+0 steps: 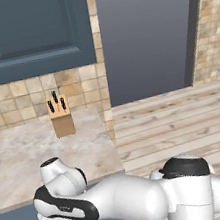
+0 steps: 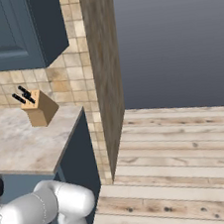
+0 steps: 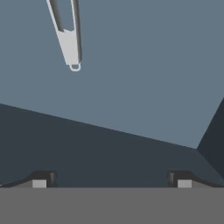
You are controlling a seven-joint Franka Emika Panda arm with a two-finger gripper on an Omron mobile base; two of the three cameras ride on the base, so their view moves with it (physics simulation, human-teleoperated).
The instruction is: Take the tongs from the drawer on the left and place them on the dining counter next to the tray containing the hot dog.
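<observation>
One pair of tongs (image 3: 68,41) in my hand view: silvery, the closed hinge end with its small wire loop pointing toward me, arms running off the top edge. They lie flat on the slate-blue floor of the open drawer (image 3: 144,83); a darker inner wall of the drawer crosses the view below them, and a second wall shows at the right edge.

My gripper (image 3: 111,181) is fully open, nothing between the fingers. Two fingertips (image 3: 39,180) show at the bottom, well apart from each other and well apart from the tongs. The tongs sit toward the left of my view, off the gripper's centre line.

From the left base view, my arm is bent low over the drawer at the front edge of the marble worktop (image 1: 18,157).

Count on that worktop: one wooden knife block (image 1: 60,115) with three dark handles sticking out, standing near the tiled backsplash. One dark blue wall cabinet (image 1: 28,34) hangs above it. In the right base view the block sits tilted, close to the worktop's right end.

No readable writing or labels anywhere.

Room: beige tiled wall, worktop of pale veined marble on a dark blue base, light wooden plank floor (image 2: 181,165) to the right, flat grey wall panel (image 1: 145,35) behind it.
</observation>
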